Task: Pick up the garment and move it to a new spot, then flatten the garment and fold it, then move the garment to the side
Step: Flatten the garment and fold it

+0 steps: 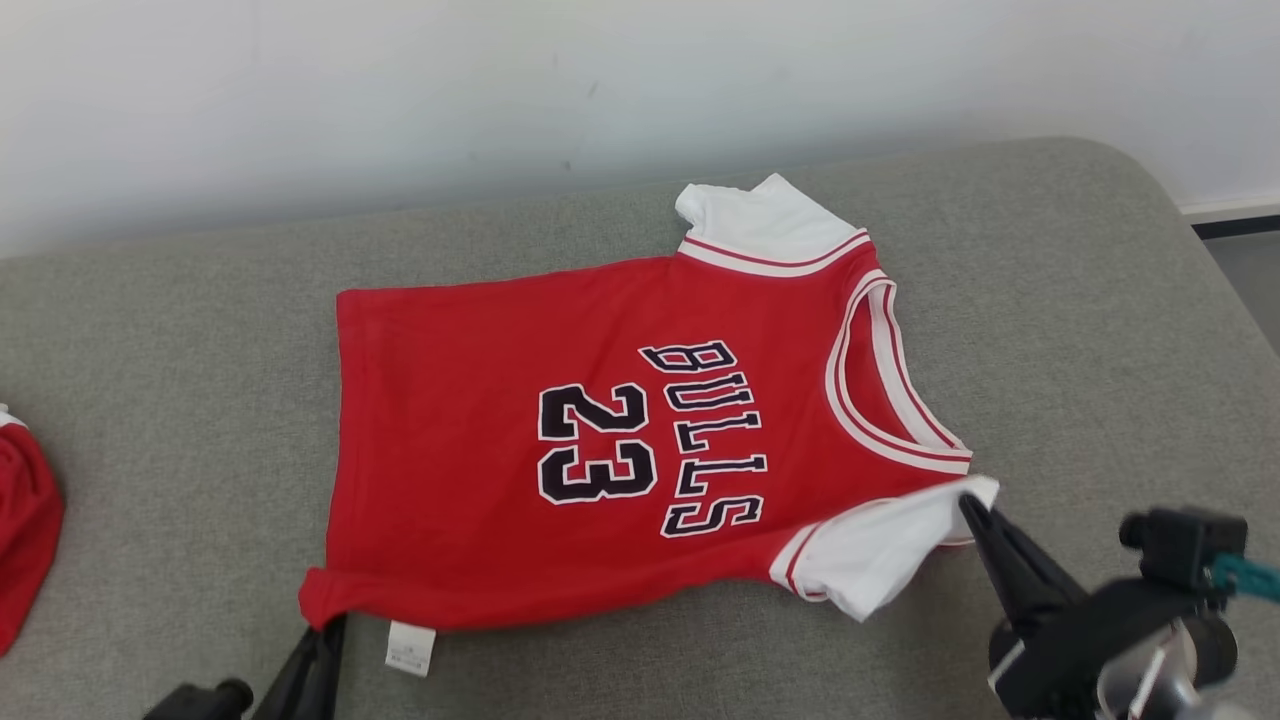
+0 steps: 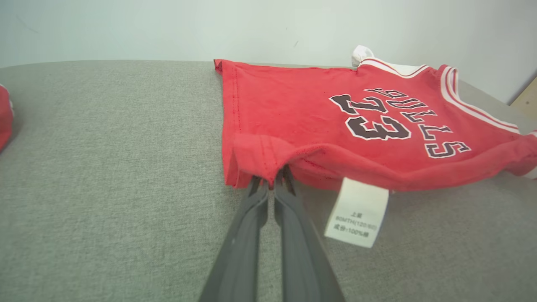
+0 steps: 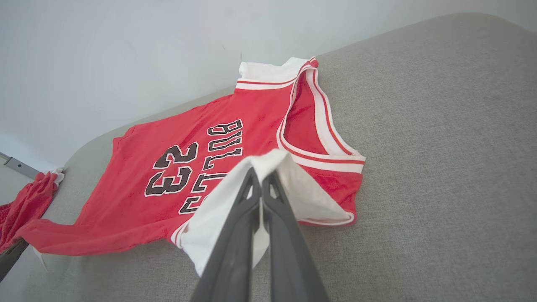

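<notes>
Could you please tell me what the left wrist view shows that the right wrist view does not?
Left wrist view: the left gripper shut on the jersey at its hem corner, and the white care label with readable print. Right wrist view: the right gripper shut on the white sleeve, and the inside of the neckline. Both: the red Bulls 23 jersey on the grey cushion, another red garment at the edge.

Lighting: bright, even, diffuse, from above. Shadows: faint, soft-edged, under the lifted edge of the red fabric jersey with white sleeves (image 1: pixel 480 400) on the grey woven surface (image 1: pixel 180 330). Focus: right claw (image 1: pixel 970 503), housing blurred, head view. Wrist views: edges bowed.
</notes>
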Robot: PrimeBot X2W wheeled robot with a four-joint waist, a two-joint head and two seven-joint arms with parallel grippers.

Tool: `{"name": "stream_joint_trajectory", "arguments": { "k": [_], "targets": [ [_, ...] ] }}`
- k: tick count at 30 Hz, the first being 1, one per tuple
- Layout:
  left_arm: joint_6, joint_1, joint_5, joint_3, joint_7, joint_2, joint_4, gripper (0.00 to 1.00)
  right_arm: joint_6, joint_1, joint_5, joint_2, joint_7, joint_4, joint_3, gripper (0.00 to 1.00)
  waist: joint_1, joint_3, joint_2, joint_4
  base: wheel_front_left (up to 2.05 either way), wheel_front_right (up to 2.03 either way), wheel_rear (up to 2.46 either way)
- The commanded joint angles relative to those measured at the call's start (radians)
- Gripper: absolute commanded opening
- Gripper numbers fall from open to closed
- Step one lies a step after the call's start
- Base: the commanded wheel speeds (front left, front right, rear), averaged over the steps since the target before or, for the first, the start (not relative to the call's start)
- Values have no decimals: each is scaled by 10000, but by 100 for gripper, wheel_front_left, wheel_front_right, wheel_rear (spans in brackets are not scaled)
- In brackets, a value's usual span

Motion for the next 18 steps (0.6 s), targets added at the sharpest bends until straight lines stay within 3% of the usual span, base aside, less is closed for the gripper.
{"name": "stream_joint_trajectory", "arguments": {
  "k": [1,10,18],
  "targets": [
    [-66,-432,-10,-81,63,190,235,0,7,-666,-23,-141,-71,466,203,0,0,43,0,-5,0,0,0],
    [-56,-2255,-251,-834,511,611,1208,0,7,-3404,80,-498,-583,3205,1042,0,0,384,0,131,0,0,0],
    [-55,-3552,-646,-1589,532,811,2179,0,7,-5376,48,-423,-1333,5734,1625,0,0,764,0,35,0,0,0]
  ]
}}
